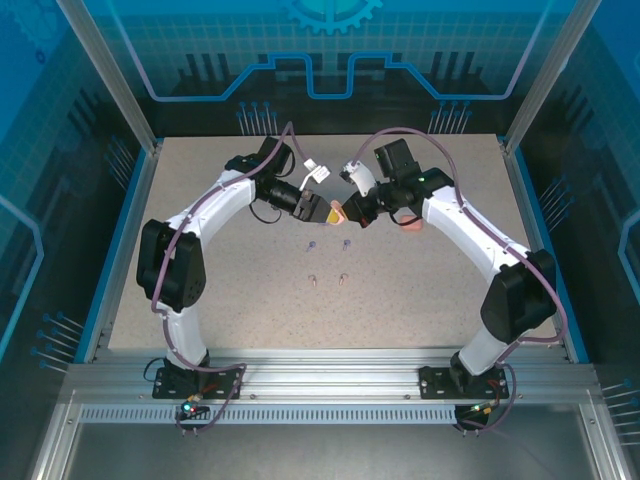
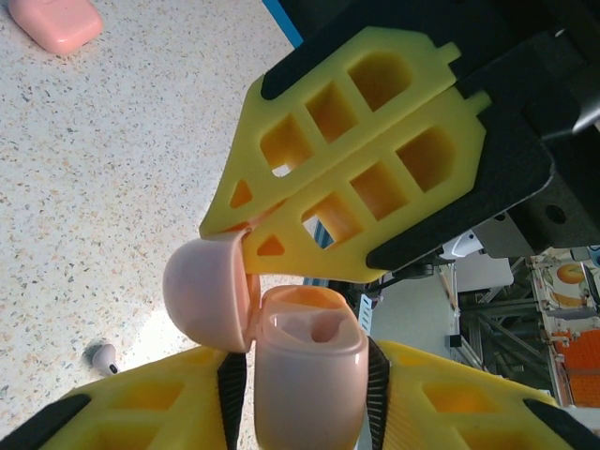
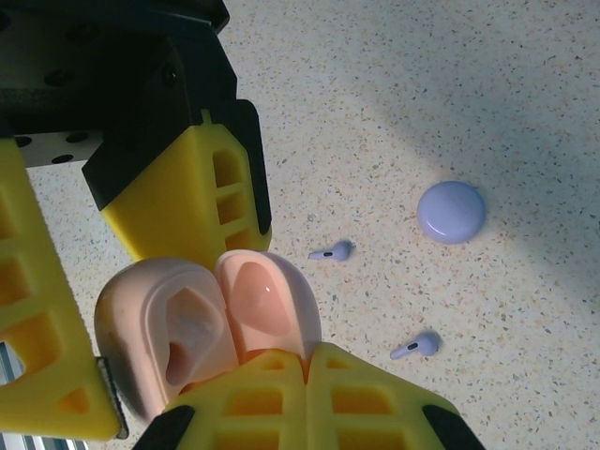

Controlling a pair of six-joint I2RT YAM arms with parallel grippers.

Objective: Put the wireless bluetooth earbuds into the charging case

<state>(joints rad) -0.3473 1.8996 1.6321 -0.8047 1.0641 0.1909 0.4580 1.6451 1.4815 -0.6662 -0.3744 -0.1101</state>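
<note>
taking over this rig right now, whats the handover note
Grippers: left gripper is shut on the peach case, whose lid is open. The right gripper is shut, tips at that lid.
Buds: two purple buds and two pinkish buds lie loose on the table.
Other cases: purple case and pink case lie closed on the table.
Done: one case is open, with no bud seen inside it.
Left: seat every visible bud and open the other two cases.
</note>
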